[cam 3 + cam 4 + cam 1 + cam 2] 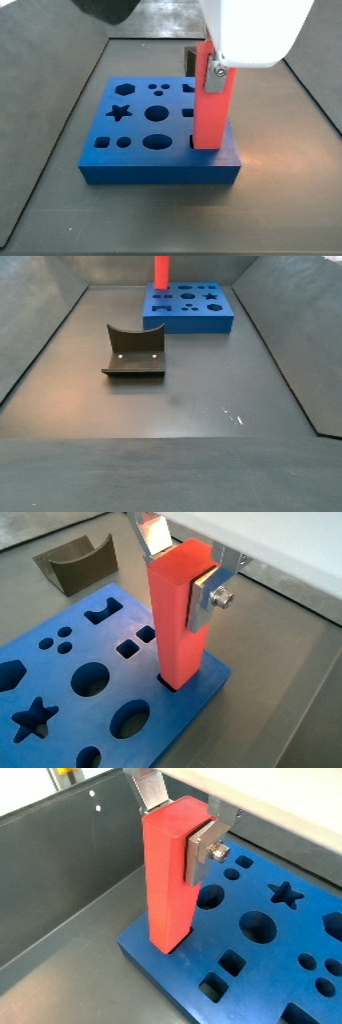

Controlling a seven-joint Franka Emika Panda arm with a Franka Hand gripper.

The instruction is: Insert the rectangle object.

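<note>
The rectangle object (181,622) is a bright-red bar held upright with its lower end just above a slot near a corner of the blue block with shaped holes (174,712). It also shows in both side views (209,110) (160,270). My gripper (177,582) is shut on the bar's upper end, one silver finger (206,600) flat on its side, the other behind it. It shows the same way in a wrist view (174,836) and in a side view (211,68). The block's holes (257,924) are empty.
A dark grey curved piece (134,351) stands on the floor away from the blue block (187,323), also in a wrist view (78,564). Grey bin walls (54,868) rise close beside the block's corner. Open floor (201,396) lies in front of the block.
</note>
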